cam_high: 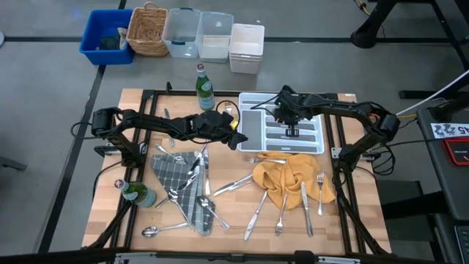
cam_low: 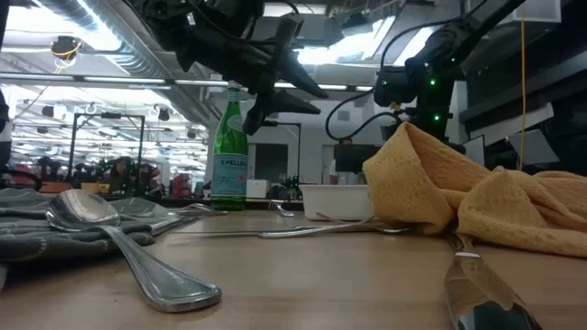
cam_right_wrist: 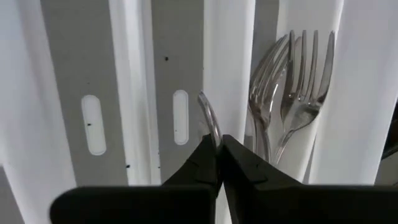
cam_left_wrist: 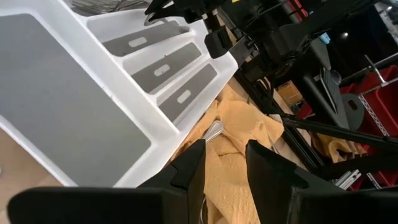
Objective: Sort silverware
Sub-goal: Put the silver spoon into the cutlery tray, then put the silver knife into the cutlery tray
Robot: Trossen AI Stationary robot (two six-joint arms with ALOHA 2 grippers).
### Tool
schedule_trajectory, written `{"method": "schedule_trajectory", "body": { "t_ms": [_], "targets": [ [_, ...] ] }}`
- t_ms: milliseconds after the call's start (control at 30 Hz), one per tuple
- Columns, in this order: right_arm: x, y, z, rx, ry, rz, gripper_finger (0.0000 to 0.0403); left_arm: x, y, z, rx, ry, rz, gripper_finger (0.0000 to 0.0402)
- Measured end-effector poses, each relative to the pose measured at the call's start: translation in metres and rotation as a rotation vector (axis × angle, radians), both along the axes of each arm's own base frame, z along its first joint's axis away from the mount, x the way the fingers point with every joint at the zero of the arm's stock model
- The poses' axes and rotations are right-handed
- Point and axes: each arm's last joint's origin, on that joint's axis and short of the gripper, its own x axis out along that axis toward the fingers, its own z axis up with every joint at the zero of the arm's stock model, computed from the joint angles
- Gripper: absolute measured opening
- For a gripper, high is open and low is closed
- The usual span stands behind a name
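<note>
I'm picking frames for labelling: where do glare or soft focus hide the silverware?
Low view: the nearest spoon and knife tip are soft, and ceiling lights glare behind the arms. Right wrist view: the forks read sharp in the white tray; the right claw grips a thin utensil.

Bright even overhead light; low view foreground spoon [cam_low: 128,247] blurred.

Silverware [cam_high: 282,196] (scattered) beside tray [cam_high: 250,125]
</note>
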Motion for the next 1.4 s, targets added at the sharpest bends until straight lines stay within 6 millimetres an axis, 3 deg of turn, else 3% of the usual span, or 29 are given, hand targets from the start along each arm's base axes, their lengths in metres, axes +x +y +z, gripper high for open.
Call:
{"method": "schedule_trajectory", "body": {
  "t_ms": [367, 567, 767, 1000, 1200, 1400],
  "targets": [
    [0.0, 0.0, 0.0, 0.02, -0.038, -0.13, 0.0107, -0.001, 0.006, 0.0, -0.016, -0.004, -0.018, 0.0102],
    [0.0, 0.0, 0.0, 0.025, -0.046, -0.168, 0.0121, -0.007, 0.022, -0.001, -0.105, 0.008, -0.127, 0.0102],
    [-0.001, 0.001, -0.001, 0.037, -0.057, -0.246, 0.0116, -0.031, 0.033, -0.011, -0.252, 0.218, -0.176, 0.0102],
    [-0.004, 0.003, -0.001, 0.062, -0.032, -0.257, 0.0115, -0.066, 0.035, -0.025, -0.294, 0.55, -0.173, 0.0101],
    [-0.004, 0.003, -0.001, 0.062, -0.03, -0.257, 0.0115, -0.085, 0.028, -0.035, -0.154, 0.845, -0.081, 0.0101],
    [-0.003, 0.002, -0.001, 0.057, -0.041, -0.254, 0.0115, -0.083, 0.023, -0.038, -0.016, 0.905, -0.021, 0.0101]
  ]
}}
